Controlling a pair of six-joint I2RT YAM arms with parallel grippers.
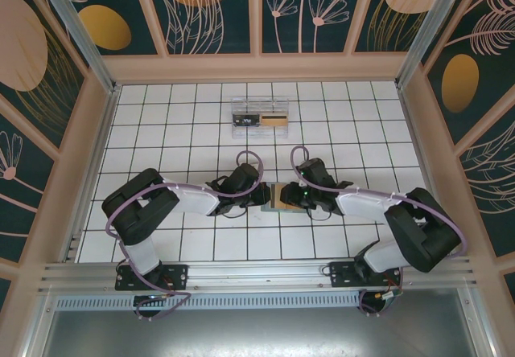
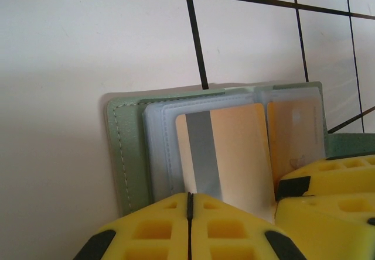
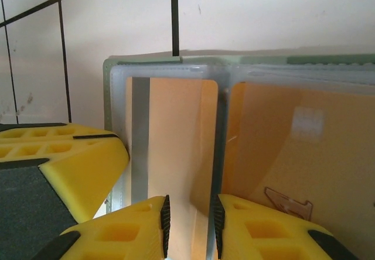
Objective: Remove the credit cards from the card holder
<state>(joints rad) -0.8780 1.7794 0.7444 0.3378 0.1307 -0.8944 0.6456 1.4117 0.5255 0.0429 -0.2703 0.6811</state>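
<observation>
Two tan plastic credit cards (image 3: 176, 131) sat in grey-green folding card holder (image 2: 123, 154), open on white tiled tabletop (image 1: 161, 124). Left gripper (image 2: 188, 225) jaws together at its edge; right gripper (image 3: 190, 219) jaws apart over one. Needed: square pinch, straight pull.

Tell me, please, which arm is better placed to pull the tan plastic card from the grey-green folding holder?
Right, probably: the right gripper stands slightly open at the striped tan plastic card; the left gripper is shut by the grey-green folding card holder.
</observation>
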